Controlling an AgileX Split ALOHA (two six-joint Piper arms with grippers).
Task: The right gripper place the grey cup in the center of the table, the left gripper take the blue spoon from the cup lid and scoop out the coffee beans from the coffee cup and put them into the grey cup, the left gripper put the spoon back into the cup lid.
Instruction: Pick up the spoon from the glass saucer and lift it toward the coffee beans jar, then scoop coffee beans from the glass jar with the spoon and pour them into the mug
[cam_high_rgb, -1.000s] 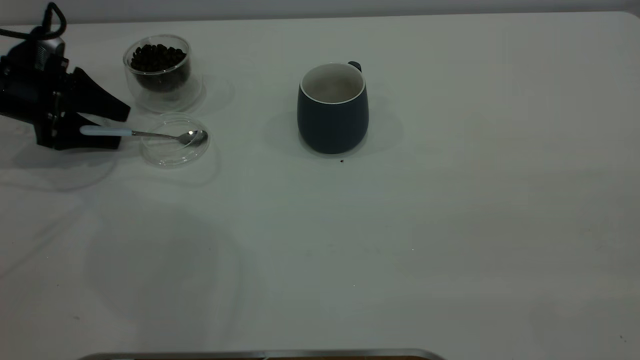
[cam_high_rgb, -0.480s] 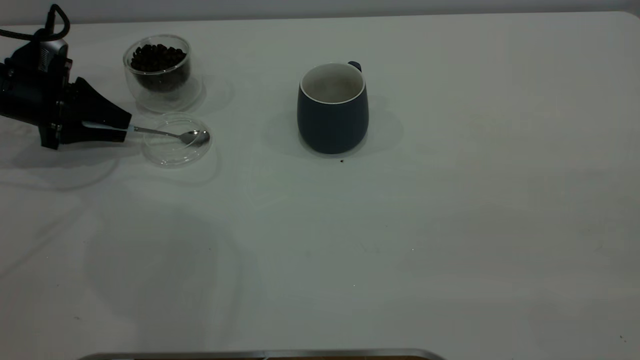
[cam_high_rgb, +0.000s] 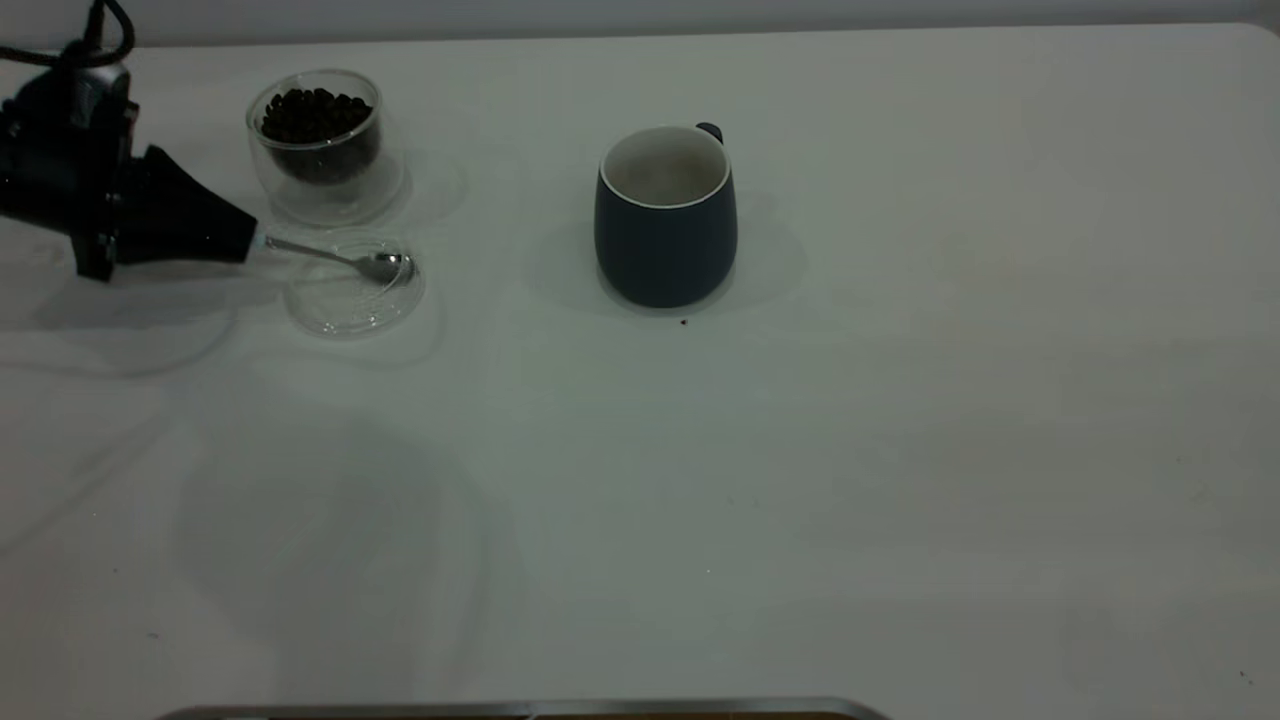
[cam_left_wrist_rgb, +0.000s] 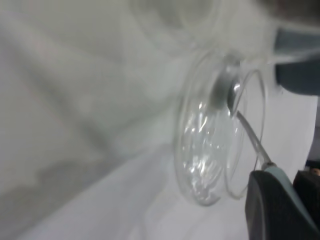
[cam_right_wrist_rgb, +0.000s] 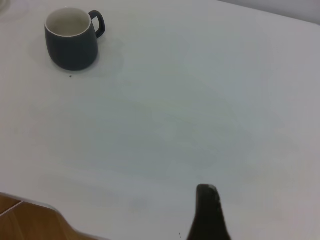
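white table (cam_high_rgb: 900, 450) | left gripper (cam_high_rgb: 245, 243) now clamped on spoon (cam_high_rgb: 340, 260) handle, bowl lifting off lid (cam_high_rgb: 352, 300) ahead | next: beans (cam_high_rgb: 315, 112) beyond | right gripper (cam_right_wrist_rgb: 210, 212) parked, jaws: cannot tell

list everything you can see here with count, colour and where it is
table: one, white, under everything
mug: one, dark navy-grey with off-white inside, upright near the table's middle, looks empty
glass cup: one, clear, far left part of the table, behind the lid
coffee beans: a heap, dark brown, inside the glass cup
lid: one, clear, flat on the table in front of the glass cup
spoon: one, metal bowl over the lid, pale blue handle hidden in the pincer
dark speck: one, on the table just in front of the mug
left pincer: black, at the left edge, shut on the spoon's handle
right pincer: black, only a finger tip shows in the right wrist view, away from the mug
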